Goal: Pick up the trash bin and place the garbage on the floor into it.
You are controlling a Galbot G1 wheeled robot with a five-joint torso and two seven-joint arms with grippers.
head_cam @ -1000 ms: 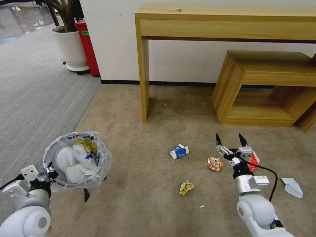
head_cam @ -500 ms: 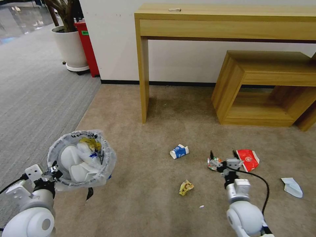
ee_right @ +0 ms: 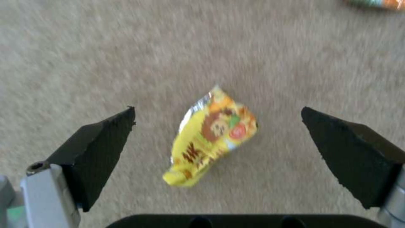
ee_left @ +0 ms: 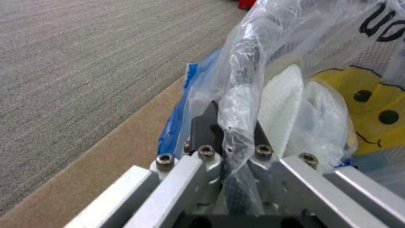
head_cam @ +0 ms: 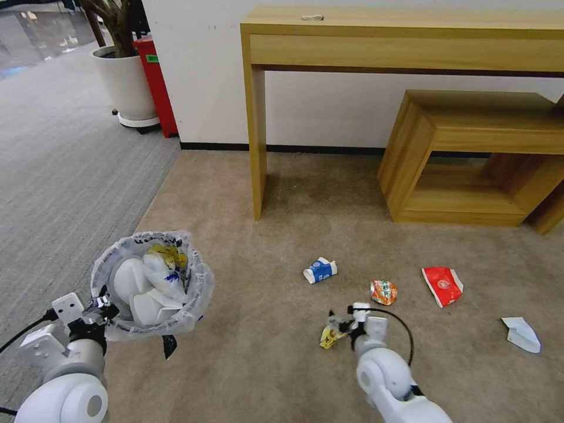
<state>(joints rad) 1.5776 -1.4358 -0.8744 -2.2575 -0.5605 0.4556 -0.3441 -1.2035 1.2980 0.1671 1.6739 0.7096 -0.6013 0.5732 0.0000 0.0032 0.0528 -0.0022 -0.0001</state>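
Left gripper (ee_left: 230,136) is clamping the trash bin (head_cam: 154,286) rim; right gripper (ee_right: 217,139) is hovering spread wide over a yellow wrapper (ee_right: 211,135).

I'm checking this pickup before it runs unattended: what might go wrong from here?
The open right pincer hovers over the yellow wrapper, which lies flat and crumpled on the carpet; closing fingertips may scrape the pile or slide off it. The left pincer holds the trash bin by a pinch on its rim and bag; the thin plastic could slip or tear. The bin already looks full of white items, so added litter might spill.
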